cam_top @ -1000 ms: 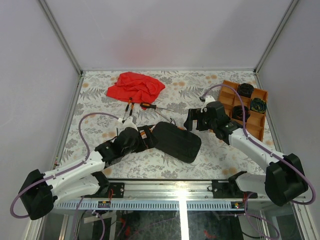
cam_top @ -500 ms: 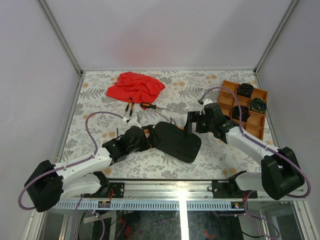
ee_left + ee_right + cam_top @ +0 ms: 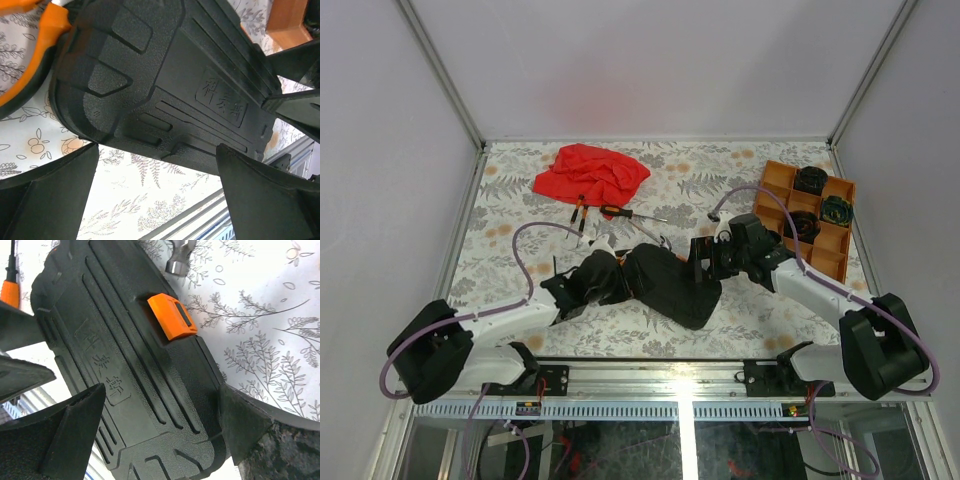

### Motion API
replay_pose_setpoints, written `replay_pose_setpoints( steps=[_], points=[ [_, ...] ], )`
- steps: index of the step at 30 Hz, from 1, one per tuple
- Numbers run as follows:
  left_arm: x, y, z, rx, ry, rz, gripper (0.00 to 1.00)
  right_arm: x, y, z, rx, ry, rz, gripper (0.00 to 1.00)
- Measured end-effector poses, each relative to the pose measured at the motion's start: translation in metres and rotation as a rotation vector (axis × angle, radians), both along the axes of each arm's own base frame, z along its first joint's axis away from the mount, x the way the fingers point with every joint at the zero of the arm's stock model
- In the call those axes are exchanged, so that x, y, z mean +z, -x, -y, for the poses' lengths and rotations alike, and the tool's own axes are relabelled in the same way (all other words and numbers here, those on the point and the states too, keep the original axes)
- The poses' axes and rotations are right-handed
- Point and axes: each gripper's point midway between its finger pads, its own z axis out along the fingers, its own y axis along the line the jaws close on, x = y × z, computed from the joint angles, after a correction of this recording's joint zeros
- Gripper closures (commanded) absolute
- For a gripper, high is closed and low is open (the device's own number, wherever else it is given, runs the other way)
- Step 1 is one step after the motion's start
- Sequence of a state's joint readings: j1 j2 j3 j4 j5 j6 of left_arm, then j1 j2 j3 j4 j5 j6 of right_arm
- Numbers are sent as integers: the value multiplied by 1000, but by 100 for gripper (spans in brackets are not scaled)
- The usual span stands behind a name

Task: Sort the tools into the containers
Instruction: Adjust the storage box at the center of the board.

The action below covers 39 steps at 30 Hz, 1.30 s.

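The black ribbed case point(image 3: 672, 290) lies shut on the table, its orange latch point(image 3: 171, 316) on the far edge. My left gripper point(image 3: 623, 282) is open at its left end; in the left wrist view the case point(image 3: 165, 85) sits just beyond the left gripper point(image 3: 157, 192), nothing between the fingers. My right gripper point(image 3: 703, 262) is open at the right end, where the right gripper point(image 3: 157, 432) straddles the case's corner point(image 3: 150, 405). Three screwdrivers point(image 3: 582, 212) point(image 3: 632, 214) lie near the red cloth. The orange tray point(image 3: 775, 195) holds three dark coiled bundles point(image 3: 811, 180).
A red cloth point(image 3: 590, 172) is bunched at the back left. An orange-handled tool point(image 3: 47, 45) lies against the case's left end, and a steel tool part point(image 3: 180, 260) lies just behind the case. The frame rail point(image 3: 680, 380) runs along the near edge.
Both arms have closed in on the case: the left gripper moved right to its left end, the right gripper moved down and left onto its right end. Both stayed open.
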State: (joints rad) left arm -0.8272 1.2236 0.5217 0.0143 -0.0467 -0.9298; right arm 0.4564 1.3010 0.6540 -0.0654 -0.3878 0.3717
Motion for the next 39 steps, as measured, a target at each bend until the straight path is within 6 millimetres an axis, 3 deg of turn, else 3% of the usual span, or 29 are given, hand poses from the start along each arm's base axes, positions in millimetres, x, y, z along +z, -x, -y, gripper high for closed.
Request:
replay_pose_setpoints(
  steps=[6, 13, 20, 24, 29, 31, 39],
  points=[
    [-11, -8, -3, 6, -15, -48, 8, 2, 14, -4, 38, -51, -31, 12],
    [1, -36, 6, 4, -38, -31, 13, 9, 30, -9, 36, -111, -42, 16],
    [7, -61, 20, -16, -74, -2, 15, -6, 73, -24, 75, -150, -121, 18],
    [3, -70, 27, -33, -100, 0, 15, -9, 86, -32, 83, -180, -158, 17],
    [6, -78, 30, -49, -119, 15, 9, 4, 79, -36, 68, -217, -106, 15],
    [11, -82, 29, -52, -127, 27, 3, 10, 72, -33, 35, -206, -60, 14],
    [52, -92, 7, -31, -189, 142, 0, 19, 39, 8, -237, -88, 89, 10]
  ],
)
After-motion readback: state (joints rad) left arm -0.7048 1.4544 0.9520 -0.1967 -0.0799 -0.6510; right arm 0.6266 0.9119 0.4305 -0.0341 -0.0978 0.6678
